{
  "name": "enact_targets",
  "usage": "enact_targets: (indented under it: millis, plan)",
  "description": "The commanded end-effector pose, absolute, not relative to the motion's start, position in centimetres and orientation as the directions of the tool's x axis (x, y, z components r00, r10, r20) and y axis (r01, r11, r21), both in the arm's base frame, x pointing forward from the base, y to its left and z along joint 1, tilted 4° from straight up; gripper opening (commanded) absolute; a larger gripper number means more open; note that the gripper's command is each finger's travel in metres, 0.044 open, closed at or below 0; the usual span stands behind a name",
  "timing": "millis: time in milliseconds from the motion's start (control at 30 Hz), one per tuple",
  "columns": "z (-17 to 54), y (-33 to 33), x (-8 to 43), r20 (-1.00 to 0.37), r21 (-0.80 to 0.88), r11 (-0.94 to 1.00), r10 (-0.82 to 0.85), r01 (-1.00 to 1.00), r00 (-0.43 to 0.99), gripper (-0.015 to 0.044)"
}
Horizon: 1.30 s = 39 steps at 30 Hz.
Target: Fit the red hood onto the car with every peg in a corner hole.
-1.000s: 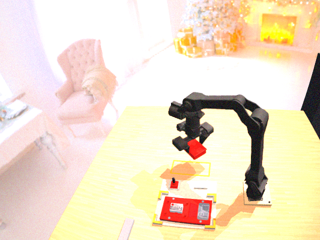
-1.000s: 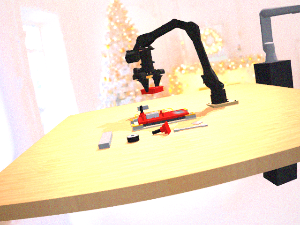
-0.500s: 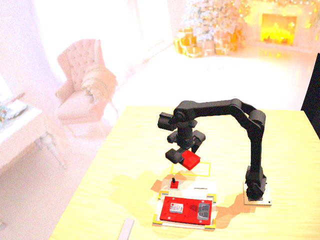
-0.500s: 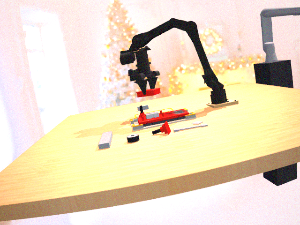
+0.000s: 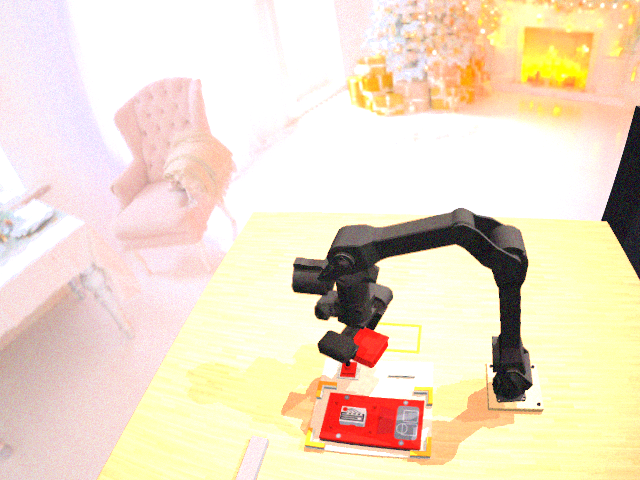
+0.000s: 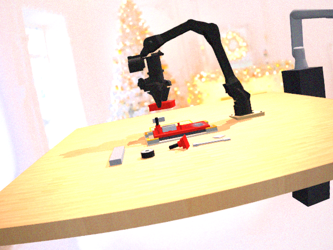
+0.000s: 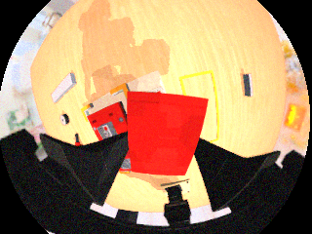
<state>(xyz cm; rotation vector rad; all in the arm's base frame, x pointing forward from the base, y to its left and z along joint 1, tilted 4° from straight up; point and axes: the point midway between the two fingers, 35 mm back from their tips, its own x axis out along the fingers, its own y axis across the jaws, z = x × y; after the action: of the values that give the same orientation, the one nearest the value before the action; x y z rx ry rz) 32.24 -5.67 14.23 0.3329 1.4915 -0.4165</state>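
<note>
The red hood (image 5: 371,347) (image 6: 168,104) (image 7: 166,122) is in the air, its flat roof toward the wrist camera. My gripper (image 5: 366,338) (image 6: 162,103) (image 7: 163,136) is shut on it, one finger on either side. The hood is above and behind the jig in the top view, clear of the deck, and turned relative to the chassis. The red chassis (image 5: 382,402) (image 6: 189,128) (image 7: 114,114) sits in the jig (image 5: 425,395) (image 6: 153,141) with the engine block (image 5: 354,416) (image 6: 168,127) (image 7: 105,131) on its deck. The pegs look tiny; the hood's corner holes are not visible.
A red piece with a black stem (image 5: 348,369) stands behind the chassis. Another red piece (image 6: 185,141), a black ring (image 6: 147,154) (image 7: 64,118), a silver rod (image 6: 211,141) and a grey bar (image 5: 252,457) (image 6: 117,154) (image 7: 63,88) lie nearby. A yellow outline (image 5: 420,338) marks the table.
</note>
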Motion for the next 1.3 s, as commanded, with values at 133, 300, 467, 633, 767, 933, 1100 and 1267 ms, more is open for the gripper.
enact_targets:
  millis: [133, 300, 467, 633, 767, 933, 1100, 1267]
  plan:
    - [14.3, -2.0, 33.2, -0.997, -0.050, 0.930, -0.068, 0.363, 0.037, 0.0000]
    - [14.2, 0.6, 33.5, -0.997, -0.053, 0.955, -0.067, 0.292, 0.038, 0.0000]
    - [14.0, 3.3, 33.5, -0.997, -0.057, 0.974, -0.067, 0.221, 0.040, 0.0000]
    - [13.9, 5.8, 33.4, -0.997, -0.060, 0.987, -0.067, 0.147, 0.041, 0.0000]
    - [13.9, 7.4, 33.2, -0.997, -0.063, 0.993, -0.067, 0.100, 0.042, 0.0000]
    - [13.4, 7.2, 33.2, -0.997, -0.063, 0.993, -0.068, 0.098, 0.042, 0.0000]
    - [11.8, 7.2, 33.4, -0.997, -0.063, 0.993, -0.068, 0.098, 0.043, 0.0000]
    - [9.5, 7.1, 33.4, -0.997, -0.063, 0.993, -0.068, 0.098, 0.043, 0.0000]
